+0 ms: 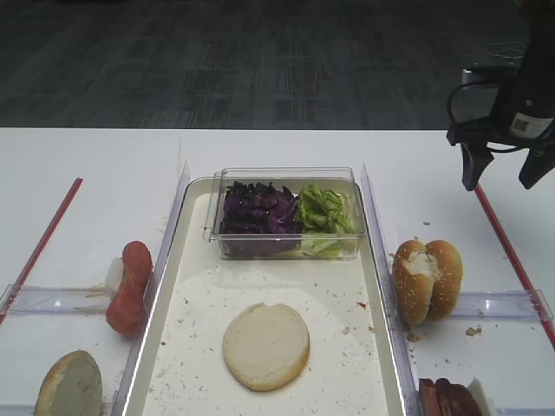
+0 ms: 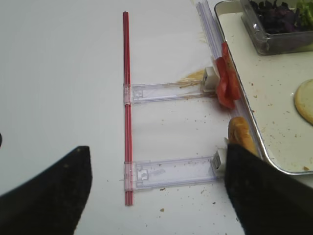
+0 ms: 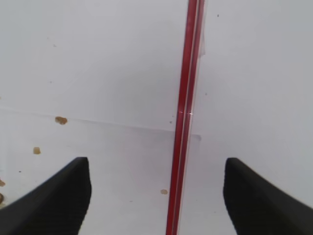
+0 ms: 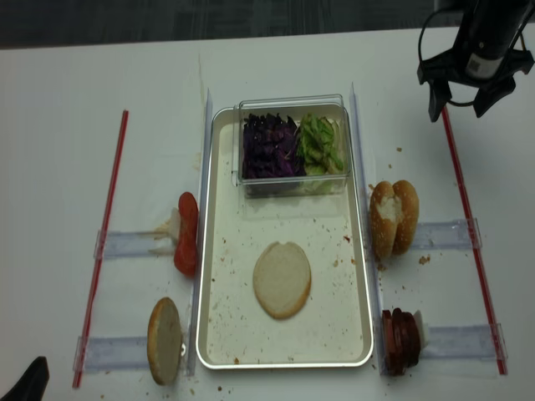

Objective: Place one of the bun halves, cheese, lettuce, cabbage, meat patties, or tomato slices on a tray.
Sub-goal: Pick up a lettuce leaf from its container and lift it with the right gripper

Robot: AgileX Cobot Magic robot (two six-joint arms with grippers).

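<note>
One pale bun half [image 1: 265, 345] lies cut face up on the white tray [image 1: 195, 347], which also shows as the tray [image 4: 226, 334]. In the clear box at its far end are purple cabbage [image 1: 256, 211] and green lettuce [image 1: 325, 211]. Two bun halves [image 1: 425, 279] and meat patties [image 1: 447, 400] stand right of the tray. Tomato slices [image 1: 130, 286] and another bun half [image 1: 69, 386] stand to its left. Cheese is out of view. My right gripper [image 1: 505, 173] hangs open and empty over the far right red strip [image 3: 183, 122]. My left gripper [image 2: 156, 191] is open and empty over the near left table.
Clear plastic rails [image 2: 171, 90] run from the red strip [image 2: 127, 98] to the tray's left side, with matching ones [image 4: 443, 234] on the right. Crumbs dot the tray and table. Upright clear dividers [image 1: 178, 208] flank the tray.
</note>
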